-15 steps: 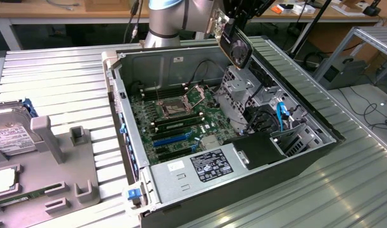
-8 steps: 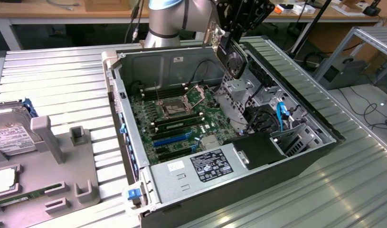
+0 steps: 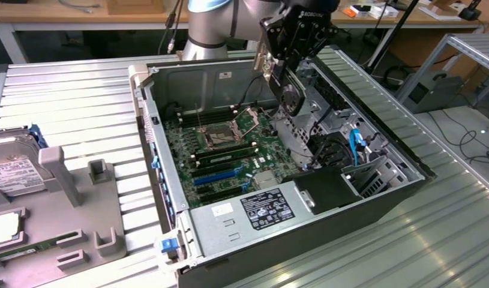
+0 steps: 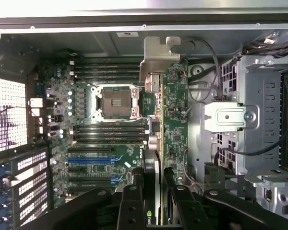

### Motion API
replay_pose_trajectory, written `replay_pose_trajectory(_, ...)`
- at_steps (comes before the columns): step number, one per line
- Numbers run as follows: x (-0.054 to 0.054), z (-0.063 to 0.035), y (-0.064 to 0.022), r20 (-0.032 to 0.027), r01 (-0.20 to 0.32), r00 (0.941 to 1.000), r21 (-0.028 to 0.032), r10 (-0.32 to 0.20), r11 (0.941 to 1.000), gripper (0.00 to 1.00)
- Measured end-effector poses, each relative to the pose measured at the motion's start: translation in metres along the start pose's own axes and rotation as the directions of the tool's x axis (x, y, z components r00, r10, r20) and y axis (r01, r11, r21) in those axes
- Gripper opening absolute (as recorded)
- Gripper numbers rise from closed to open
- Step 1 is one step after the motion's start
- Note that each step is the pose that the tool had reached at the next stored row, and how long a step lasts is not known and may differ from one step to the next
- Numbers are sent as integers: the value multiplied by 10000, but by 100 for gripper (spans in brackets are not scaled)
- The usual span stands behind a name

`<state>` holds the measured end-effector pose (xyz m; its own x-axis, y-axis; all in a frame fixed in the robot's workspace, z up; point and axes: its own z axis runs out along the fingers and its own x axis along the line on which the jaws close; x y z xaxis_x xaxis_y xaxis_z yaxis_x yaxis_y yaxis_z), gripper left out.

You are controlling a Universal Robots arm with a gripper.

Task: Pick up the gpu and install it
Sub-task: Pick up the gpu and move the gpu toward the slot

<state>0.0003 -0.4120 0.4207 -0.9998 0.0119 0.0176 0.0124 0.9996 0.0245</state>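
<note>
- The jaws are clamped on the gpu point(image 3: 290, 96), which hangs straight down below them, thin edge on.
- Held this way (silver bracket point(image 4: 159, 57) at one end), it can drop between the parts inside.
- It hangs over the motherboard point(image 4: 175, 110) in the open computer case point(image 3: 324, 240), not yet seated.
</note>
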Motion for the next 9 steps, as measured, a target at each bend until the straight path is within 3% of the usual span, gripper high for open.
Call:
replay_pose_trajectory(2,-2,69,-35,-2,5,10000,0,-5,10000,27)
replay_pose_trajectory(6,-7,211,-257,-5,19,10000,-1,-19,10000,27)
replay_pose_trajectory(9,-24,317,-271,-25,87,10000,3,-87,10000,27)
